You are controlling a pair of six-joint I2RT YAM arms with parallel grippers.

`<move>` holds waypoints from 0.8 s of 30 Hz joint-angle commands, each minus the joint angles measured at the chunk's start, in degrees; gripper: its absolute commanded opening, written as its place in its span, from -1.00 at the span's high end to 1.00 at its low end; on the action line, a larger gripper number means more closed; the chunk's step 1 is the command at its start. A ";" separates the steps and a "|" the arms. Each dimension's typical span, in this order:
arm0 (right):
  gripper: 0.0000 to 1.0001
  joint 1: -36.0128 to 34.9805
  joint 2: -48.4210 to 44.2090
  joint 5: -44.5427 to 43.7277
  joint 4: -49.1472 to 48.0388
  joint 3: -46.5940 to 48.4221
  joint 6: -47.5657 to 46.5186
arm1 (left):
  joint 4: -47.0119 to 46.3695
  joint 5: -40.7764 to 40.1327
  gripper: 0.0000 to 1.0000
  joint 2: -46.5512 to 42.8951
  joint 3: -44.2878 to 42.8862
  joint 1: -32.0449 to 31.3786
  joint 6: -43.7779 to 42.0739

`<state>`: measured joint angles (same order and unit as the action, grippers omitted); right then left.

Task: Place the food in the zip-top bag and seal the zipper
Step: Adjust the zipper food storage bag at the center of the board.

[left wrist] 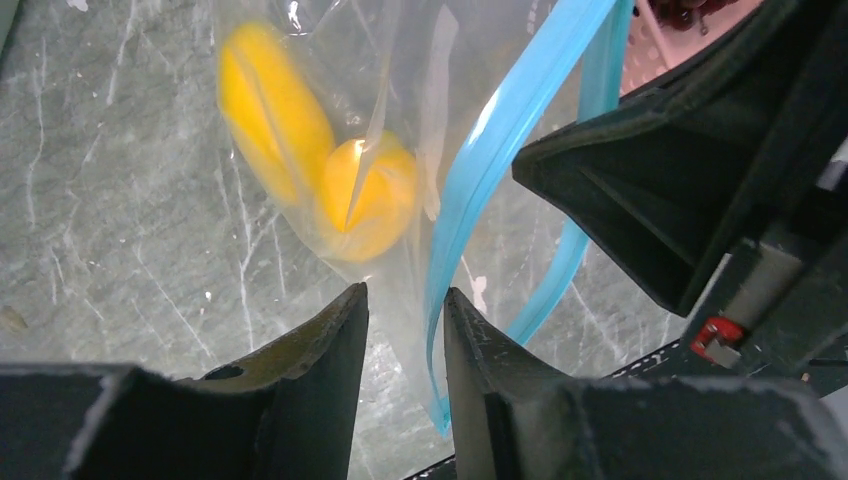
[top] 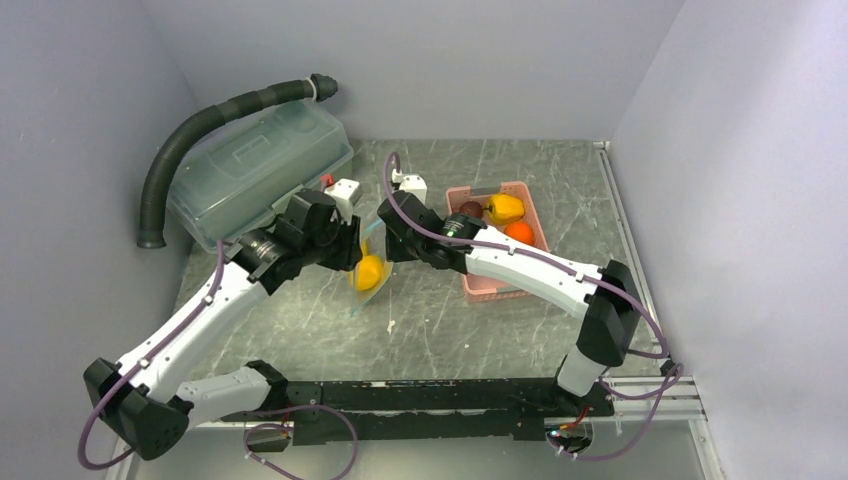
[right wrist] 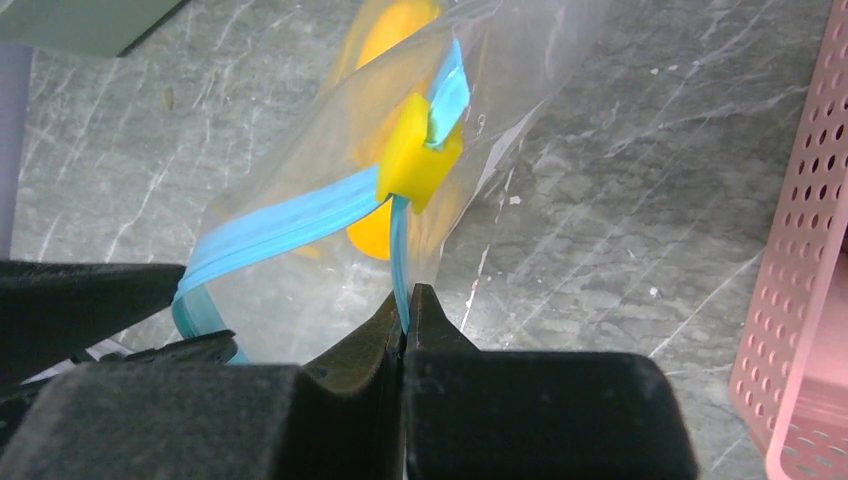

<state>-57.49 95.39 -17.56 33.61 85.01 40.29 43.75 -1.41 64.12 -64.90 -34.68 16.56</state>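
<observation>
Two yellow fruits (left wrist: 368, 197) in zip-top bag (left wrist: 410, 70), right gripper (right wrist: 405, 318) pinching zipper (right wrist: 290, 222)

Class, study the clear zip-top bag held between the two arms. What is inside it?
A long yellow fruit and a rounder yellow-orange fruit lie touching inside the zip-top bag. The bag's near end hangs in plain view below the grippers.

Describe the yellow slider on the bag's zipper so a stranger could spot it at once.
On the grey marbled table, left of the pink slotted basket, is a clear floppy plastic bag. A teal-blue zipper strip runs along its mouth, and the yellow plastic slider sits clipped on it. Unlike the rounded yellow toy fruits inside the bag, it is blocky.
</observation>
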 commanded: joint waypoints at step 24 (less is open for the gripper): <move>1.00 0.01 -4.19 2.49 -3.63 -1.20 3.86 | -14.56 -25.69 0.41 -8.10 12.90 -12.91 9.28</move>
<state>-57.47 94.61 -15.70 32.62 84.20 43.20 31.88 -21.23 56.03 -52.47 -46.83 25.76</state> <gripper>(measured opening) 0.016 0.300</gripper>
